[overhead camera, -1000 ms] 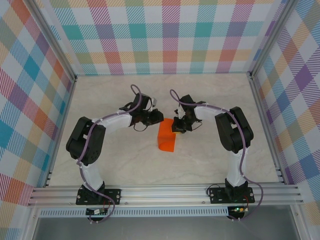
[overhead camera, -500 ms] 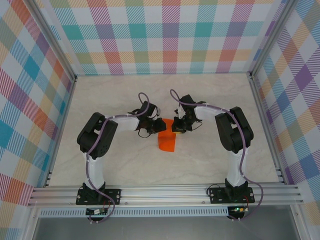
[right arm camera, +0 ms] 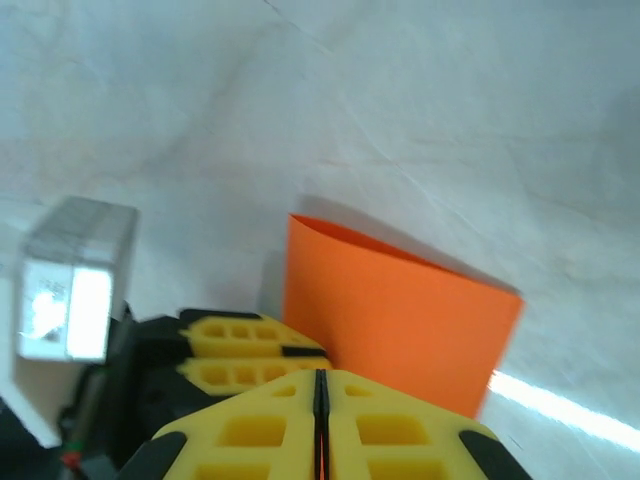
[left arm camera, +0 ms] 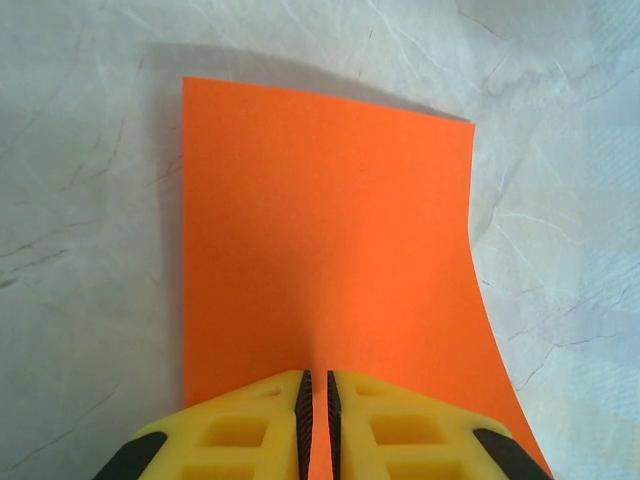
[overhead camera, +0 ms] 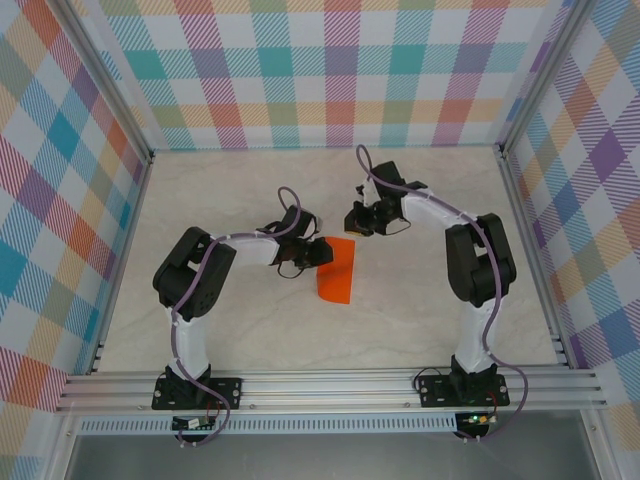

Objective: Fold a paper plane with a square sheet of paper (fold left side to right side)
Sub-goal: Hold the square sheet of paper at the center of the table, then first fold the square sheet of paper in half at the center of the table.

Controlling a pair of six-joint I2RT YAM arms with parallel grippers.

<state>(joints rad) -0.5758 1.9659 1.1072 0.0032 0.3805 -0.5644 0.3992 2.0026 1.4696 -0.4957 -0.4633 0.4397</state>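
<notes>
When counted up: one folded paper (overhead camera: 338, 272) at centre of the top frame, two grippers. Reached at its left edge by the left gripper (overhead camera: 318, 254); from the left wrist, pads (left arm camera: 303, 392) nearly touching, orange between, right edge bowed. From the right wrist, right gripper (right arm camera: 321, 385) pressed together on nothing, paper beyond its tips. Lifted off toward upper right since a second ago, that one; moved in onto the edge, the left.

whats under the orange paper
The marbled table shows all around the square sheet of paper, so it likely rests on that. Anything directly beneath is covered. The left gripper is at one edge.
</notes>
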